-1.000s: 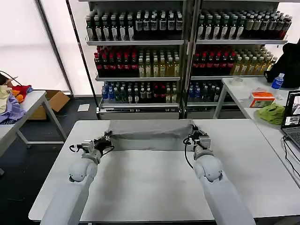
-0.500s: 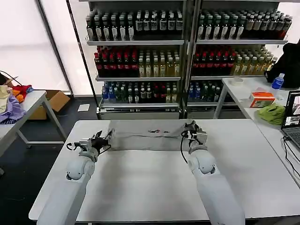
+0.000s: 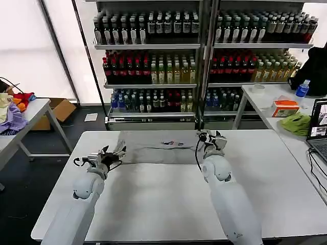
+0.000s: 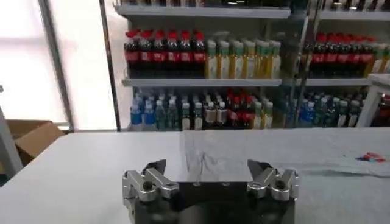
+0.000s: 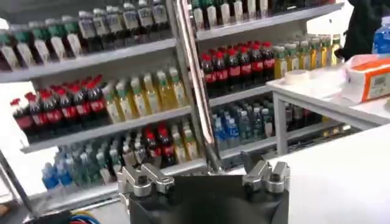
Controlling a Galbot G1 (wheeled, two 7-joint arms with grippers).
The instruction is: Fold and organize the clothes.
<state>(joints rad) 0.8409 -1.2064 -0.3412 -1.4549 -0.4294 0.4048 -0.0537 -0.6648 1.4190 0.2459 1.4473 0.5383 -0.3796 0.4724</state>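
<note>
A grey shirt point(image 3: 163, 149) lies flat along the far side of the white table point(image 3: 163, 199), its small multicoloured chest print point(image 3: 172, 143) facing up. My left gripper point(image 3: 118, 151) is at the shirt's left edge, open and holding nothing. In the left wrist view the left gripper point(image 4: 207, 165) stands just short of the shirt point(image 4: 256, 155). My right gripper point(image 3: 209, 137) hovers over the shirt's right far corner, open as well. In the right wrist view the right gripper point(image 5: 195, 171) faces the shelves with nothing between its jaws.
Shelves of bottles point(image 3: 153, 61) stand behind the table. A side table at the right carries a lime-green cloth point(image 3: 295, 122), a tissue box point(image 3: 285, 107) and a laptop point(image 3: 319, 130). Coloured fabrics point(image 3: 13, 115) lie on a table at the left, near a cardboard box point(image 3: 61, 108).
The shirt edge that was raised has come down and now lies flat with the print showing. Both grippers are still open; the right one moved toward the far edge.
</note>
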